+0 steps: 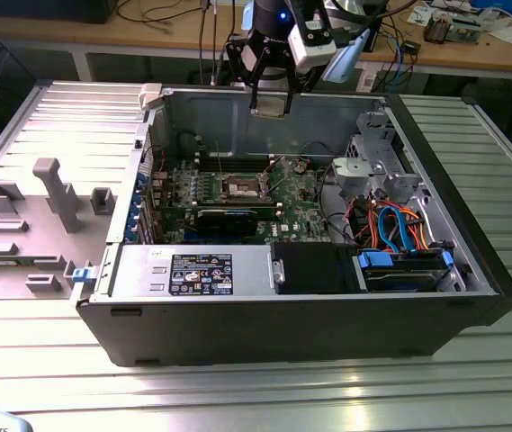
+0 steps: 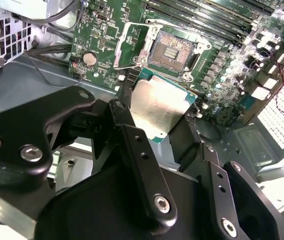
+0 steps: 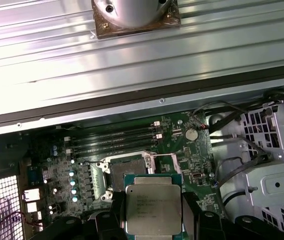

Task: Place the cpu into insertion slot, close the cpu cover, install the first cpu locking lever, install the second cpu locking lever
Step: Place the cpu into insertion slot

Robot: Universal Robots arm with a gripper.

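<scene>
The gripper (image 2: 156, 120) is clamped on the cpu (image 2: 159, 102), with its black fingers (image 2: 134, 145) pressing two opposite edges of the chip so the pale metal face stays bare. Beyond it, the cpu hangs clear of the green motherboard (image 2: 102, 30) and apart from the insertion slot (image 2: 169, 50), whose dark centre lies uncovered. The cpu cover (image 2: 121, 47) seems to stand swung open just beside the slot, though the angle makes that hard to judge. In the exterior view, the gripper (image 1: 271, 99) hovers high over the open computer case (image 1: 238, 333), near its far wall.
</scene>
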